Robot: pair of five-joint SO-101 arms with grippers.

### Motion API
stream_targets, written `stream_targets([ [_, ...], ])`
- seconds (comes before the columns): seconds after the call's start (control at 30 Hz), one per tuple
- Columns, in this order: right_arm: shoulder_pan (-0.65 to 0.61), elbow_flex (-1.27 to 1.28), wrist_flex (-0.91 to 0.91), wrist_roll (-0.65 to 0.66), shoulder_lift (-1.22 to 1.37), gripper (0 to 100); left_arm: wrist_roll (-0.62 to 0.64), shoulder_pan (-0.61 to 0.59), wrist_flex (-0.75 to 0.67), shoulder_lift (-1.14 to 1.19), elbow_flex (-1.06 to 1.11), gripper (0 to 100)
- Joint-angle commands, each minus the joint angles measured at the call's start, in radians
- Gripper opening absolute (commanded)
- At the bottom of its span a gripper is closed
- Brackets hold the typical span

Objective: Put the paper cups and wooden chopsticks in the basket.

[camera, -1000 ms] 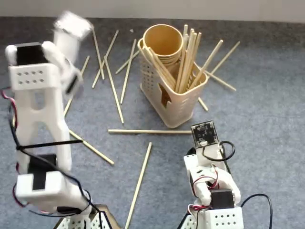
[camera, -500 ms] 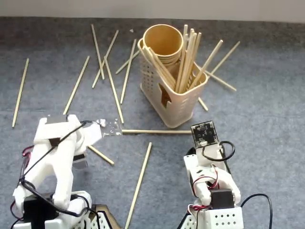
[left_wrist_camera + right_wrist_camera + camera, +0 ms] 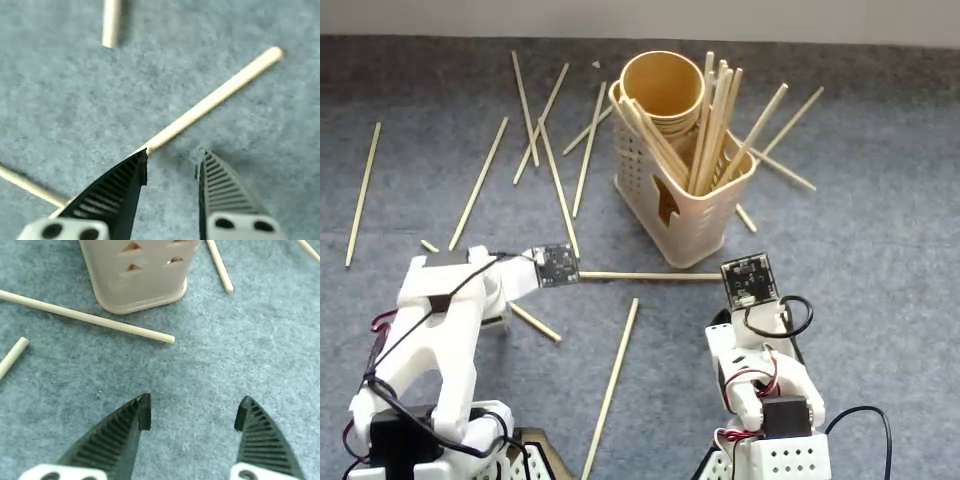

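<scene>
Grey mat (image 3: 880, 250): it is lying under everything. Many loose chopsticks (image 3: 482, 180) are lying on it, pointing every which way.
Basket (image 3: 692, 215): it is standing upright in the middle of the mat. It is tall with a small foot, so an arm bumping it could be tipping it over and spilling it.
Right claw (image 3: 194, 407): it is hanging over bare mat, near the basket foot. Its fingers are spread wide and are holding nothing.
Left claw (image 3: 171, 159): it is hanging low over the mat with its fingers a little apart, holding nothing. One dark finger is covering part of a chopstick instead of sitting beside it.
Paper cups (image 3: 663, 85): they are sitting stacked inside the basket, at its far corner.
Chopsticks in the basket (image 3: 712, 120): they are leaning out over the rim and filling it up. Pushing another stick in could be knocking one of them out.
Chopstick under the left claw (image 3: 215, 97): it is lying slanted on the mat and running under that finger. It is not between the fingers, so a squeeze now could be catching only air. The stick is thin and round, so a push could be rolling it away.
Chopstick by the basket (image 3: 90, 317): it is lying flat, close against the basket foot. A claw grabbing here could be hitting the basket.
</scene>
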Motion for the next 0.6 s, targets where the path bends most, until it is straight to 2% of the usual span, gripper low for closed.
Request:
stream_targets([
  [0.0,-0.005,-0.004,0.001,-0.003,-0.012,27.5,-0.319,0.015,-0.032,-0.033,-0.071,19],
  [0.3,-0.005,-0.004,0.001,-0.003,-0.012,27.5,-0.322,0.064,-0.035,0.044,-0.085,19],
  [0.57,-0.005,-0.004,0.001,-0.003,-0.012,27.5,-0.353,0.041,-0.025,0.082,-0.085,19],
])
